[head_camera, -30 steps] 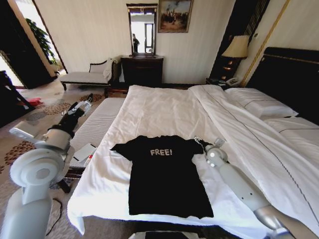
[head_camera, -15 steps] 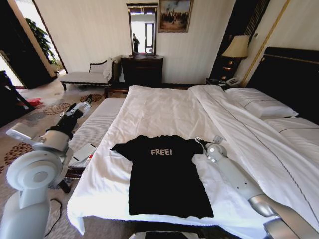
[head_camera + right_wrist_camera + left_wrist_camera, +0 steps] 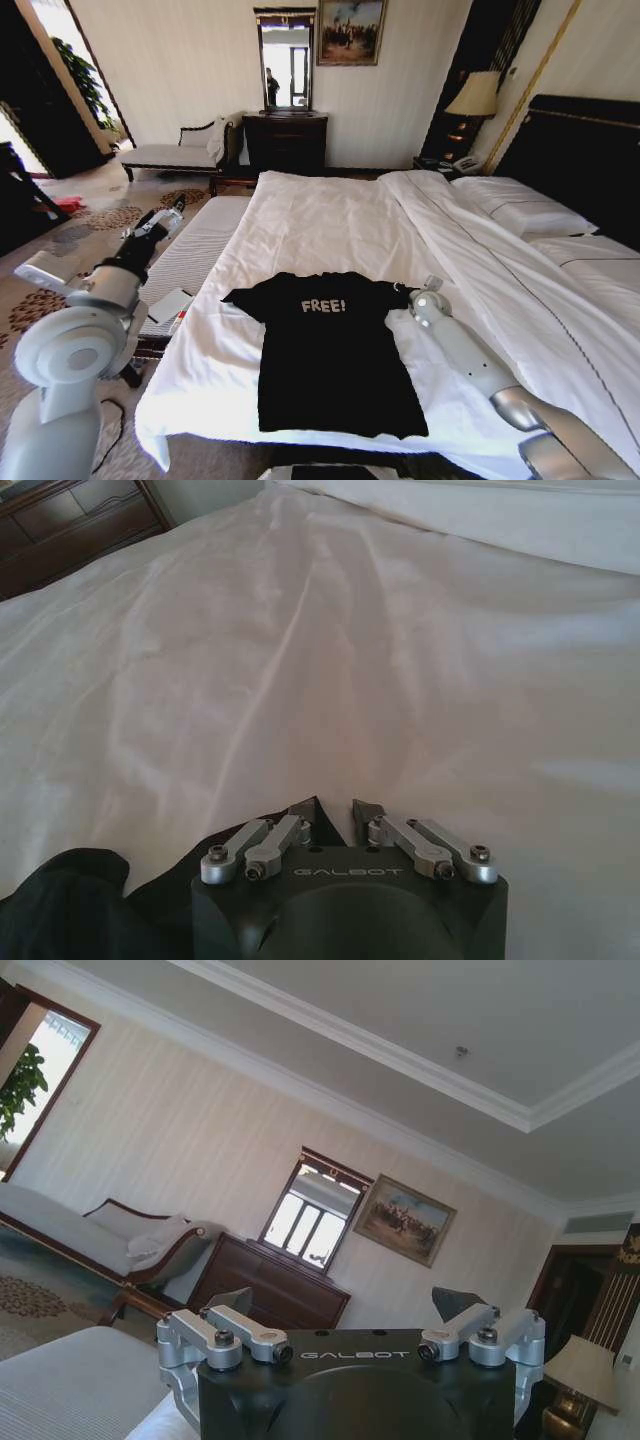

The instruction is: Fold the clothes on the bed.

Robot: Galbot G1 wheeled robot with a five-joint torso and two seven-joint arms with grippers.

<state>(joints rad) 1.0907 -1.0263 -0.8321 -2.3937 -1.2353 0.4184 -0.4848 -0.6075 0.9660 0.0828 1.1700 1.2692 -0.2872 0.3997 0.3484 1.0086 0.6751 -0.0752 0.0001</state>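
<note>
One R gripper (image 3: pixel 404 288) at T-shirt (image 3: pixel 330 350) sleeve.

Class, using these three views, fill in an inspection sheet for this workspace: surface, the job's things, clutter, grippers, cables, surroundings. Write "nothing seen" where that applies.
Surface: bed, white duvet, lightly creased.
Job's things: black T-shirt spread flat, "FREE!" facing up, near the foot of the bed.
Clutter: small items on the bench beside the bed.
Grippers: left gripper open, raised over the bench; right gripper nearly shut, low on the duvet by the shirt's sleeve.
Cables: one dark cable on the carpet by the robot's left side.
Surroundings: chaise lounge, dresser, mirror, painting, lamp.
</note>
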